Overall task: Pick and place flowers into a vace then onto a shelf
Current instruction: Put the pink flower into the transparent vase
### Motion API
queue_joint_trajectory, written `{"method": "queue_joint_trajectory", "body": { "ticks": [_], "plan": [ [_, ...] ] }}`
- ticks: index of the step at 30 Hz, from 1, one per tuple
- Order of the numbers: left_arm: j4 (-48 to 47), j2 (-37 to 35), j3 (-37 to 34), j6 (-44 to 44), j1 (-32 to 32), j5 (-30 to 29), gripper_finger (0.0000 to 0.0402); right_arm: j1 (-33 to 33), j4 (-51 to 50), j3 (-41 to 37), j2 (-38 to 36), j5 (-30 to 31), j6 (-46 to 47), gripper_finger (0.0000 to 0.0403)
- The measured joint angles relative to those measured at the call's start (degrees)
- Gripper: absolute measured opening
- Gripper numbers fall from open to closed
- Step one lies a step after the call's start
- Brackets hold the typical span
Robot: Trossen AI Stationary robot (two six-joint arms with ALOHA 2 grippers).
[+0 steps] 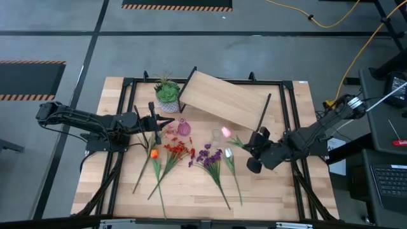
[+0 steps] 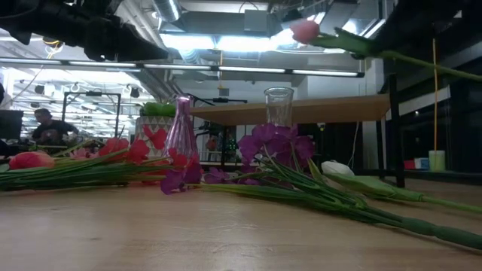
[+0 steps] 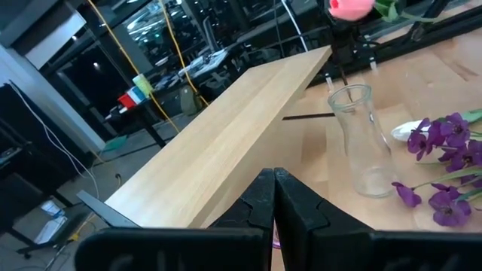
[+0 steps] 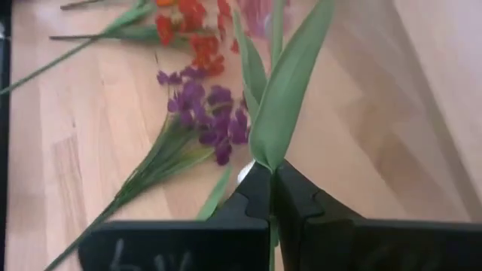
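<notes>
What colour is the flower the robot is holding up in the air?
Pink. The tulip held by the right hand has a pink bloom on a green stalk, clearest in the low view.

Pink tulip [image 1: 226, 132] lifted above clear vase [image 1: 216, 135]; other flowers [image 1: 191, 156] flat beside shelf [image 1: 226, 98].

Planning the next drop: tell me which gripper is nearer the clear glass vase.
Right. The right gripper, shut on the pink tulip, sits just beside the clear glass vase; the left gripper waits farther off, beyond the pink vase.
</notes>
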Motion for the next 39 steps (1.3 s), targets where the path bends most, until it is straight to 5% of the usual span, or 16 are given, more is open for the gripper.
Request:
{"method": "queue_joint_trajectory", "body": {
  "ticks": [11, 21, 39],
  "plan": [
    [0.0, 0.0, 0.0, -0.2, 0.0, 0.0, 0.0002, -6.7, 33.1, -18.2, -10.5, -5.9, -23.2, 0.0],
    [0.0, 0.0, 0.0, -0.1, 0.0, 0.0, 0.0002, -8.4, 56.5, -30.3, -12.0, -6.7, -36.1, 0.0],
    [0.0, 0.0, 0.0, -0.1, 0.0, 0.0, 0.0002, -8.7, 69.0, -31.2, -11.9, -6.8, -45.0, 0.0]
  ]
}}
